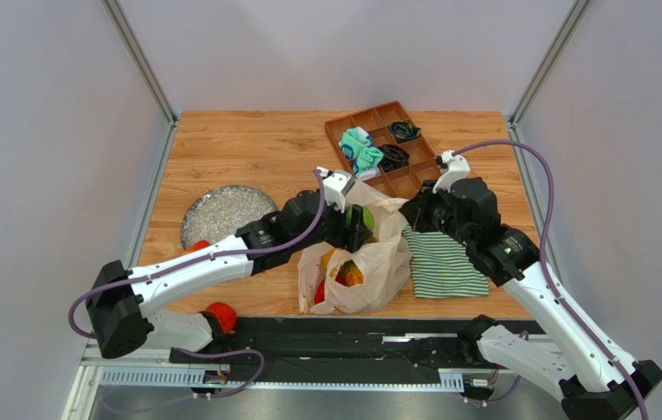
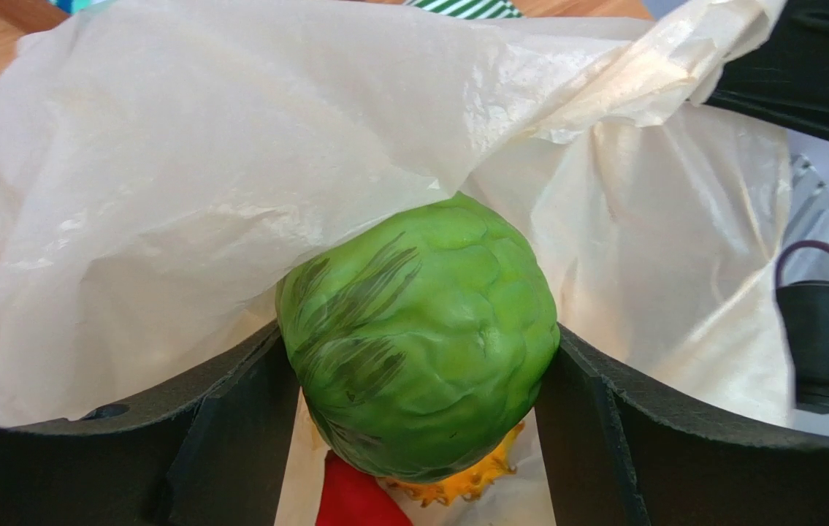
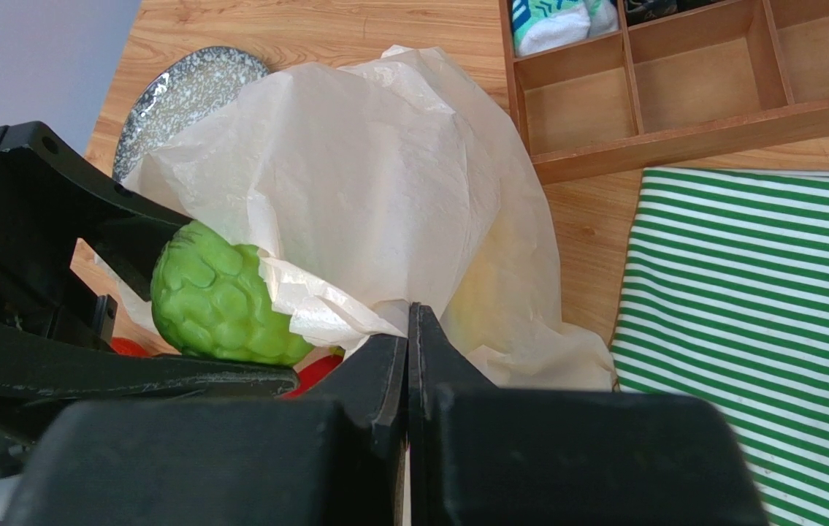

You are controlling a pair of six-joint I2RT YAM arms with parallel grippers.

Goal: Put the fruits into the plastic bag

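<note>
Gripping the green fruit [image 2: 421, 334] in the left gripper [image 2: 419, 395], black fingers [image 2: 238, 411] pressed hard to both flanks, dead centre of the left-wrist view and just over the open mouth of the plastic bag [image 2: 221, 164]; at mid-frame in the top view, right of the speckled plate [image 1: 220, 213].

Pinching a fold of the bag's rim in the right gripper [image 3: 410, 329], jaws flat together at lower centre of the right-wrist view, holding the film up so as to prop the mouth; striped cloth [image 3: 759, 307] to the right, wooden tray [image 3: 660, 121] at upper right.

Already inside, along the bottom edge of the left-wrist view: an orange spiky fruit [image 2: 462, 482] and a red fruit in the bag [image 2: 347, 499]. Not yet bagged, at lower left of the top view beside the left arm's base: a loose red fruit [image 1: 220, 313].

Judging by looks: light, fairly stiff, with a knobbly rind good for purchase; round enough, though, to squirt out of an off-centre pinch; best taken across the widest girth, as here.

As for the bag: thin, limp, slippery, crinkly; likely to slump shut once let go; best held at the rim or a handle loop, never at the belly.
</note>
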